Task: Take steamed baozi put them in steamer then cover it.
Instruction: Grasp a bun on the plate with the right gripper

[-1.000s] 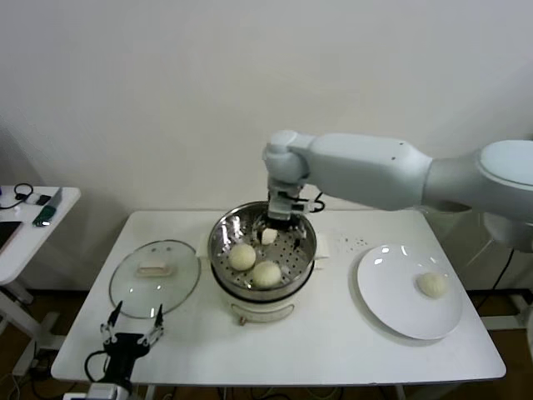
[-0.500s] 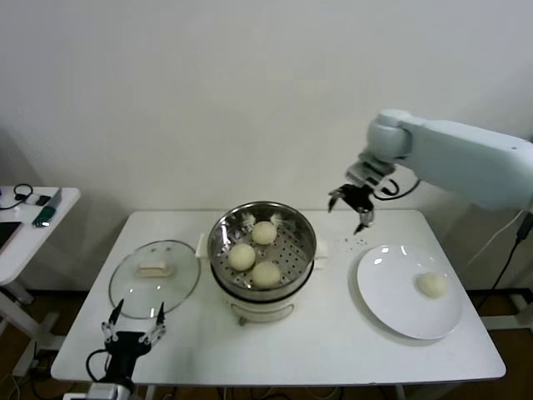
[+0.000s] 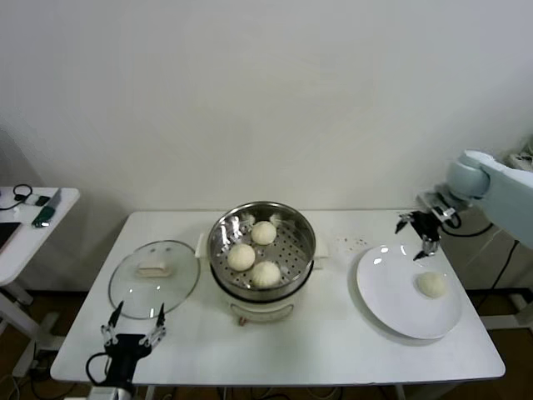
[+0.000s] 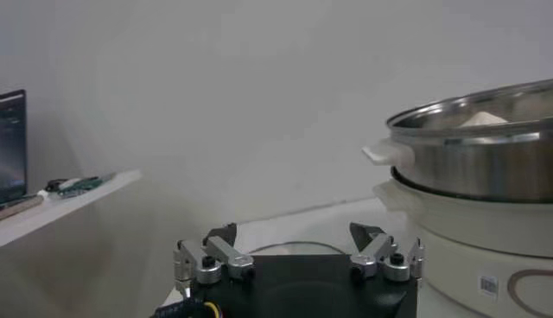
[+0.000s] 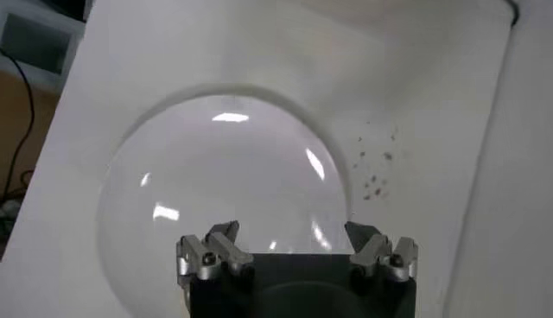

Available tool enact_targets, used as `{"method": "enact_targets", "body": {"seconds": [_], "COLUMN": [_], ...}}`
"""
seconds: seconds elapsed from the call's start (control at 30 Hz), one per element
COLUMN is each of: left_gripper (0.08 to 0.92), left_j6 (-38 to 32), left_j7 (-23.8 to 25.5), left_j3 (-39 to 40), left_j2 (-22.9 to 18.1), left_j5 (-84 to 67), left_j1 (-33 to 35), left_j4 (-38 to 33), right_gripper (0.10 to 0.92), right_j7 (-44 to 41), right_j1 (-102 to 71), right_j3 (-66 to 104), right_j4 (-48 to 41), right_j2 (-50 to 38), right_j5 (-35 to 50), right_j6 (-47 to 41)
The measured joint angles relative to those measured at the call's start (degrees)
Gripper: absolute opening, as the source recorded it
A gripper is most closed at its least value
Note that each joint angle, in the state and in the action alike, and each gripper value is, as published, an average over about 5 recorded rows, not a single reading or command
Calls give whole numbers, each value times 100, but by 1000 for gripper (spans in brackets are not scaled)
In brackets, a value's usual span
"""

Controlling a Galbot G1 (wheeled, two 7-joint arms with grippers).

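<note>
We start at the right gripper (image 3: 419, 229), fingers spread wide and carrying nothing, hanging above the far rim of the white plate (image 3: 391, 300), about 11 o'clock of the last baozi (image 3: 431, 284) that sits on the plate's right half. In the right wrist view the same gripper (image 5: 296, 251) looks straight down on the plate (image 5: 173, 190) with a scatter of dark specks (image 5: 376, 168) on the table just beside it; the bun does not show there. Out at 9 o'clock from the plate sits the steamer (image 3: 262, 293), mid-table, with three baozi (image 3: 253, 257) on its perforated tray. Further at 9 o'clock the glass lid (image 3: 154, 278) lies flat on the table, off the pot. The left gripper (image 3: 133, 332) is parked low at the near edge, at 6 o'clock of the lid, fingers also spread and empty; its wrist view shows the steamer's (image 4: 484, 164) steel side and cream base. Progress, as we judge it: three of four buns in, one left on the plate, lid not yet on. Labels: a small square code sticker (image 4: 488, 284) on the steamer base, not readable; no brand text we can read.
</note>
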Motion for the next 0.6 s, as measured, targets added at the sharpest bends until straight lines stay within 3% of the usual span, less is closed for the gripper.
{"method": "enact_targets", "body": {"seconds": [0.6], "left_gripper": [823], "left_j6": [38], "left_j7": [-16], "left_j3": [-18], "left_j2": [-121], "left_j5": [101], "left_j1": [-51], "left_j4": [64], "right_gripper": [823], "right_j7": [111], "right_j1": [-1674], "right_j3": [1708], "right_j4": [-1001], "right_j2": [29], "right_j5": [-1005], "right_j6": [13]}}
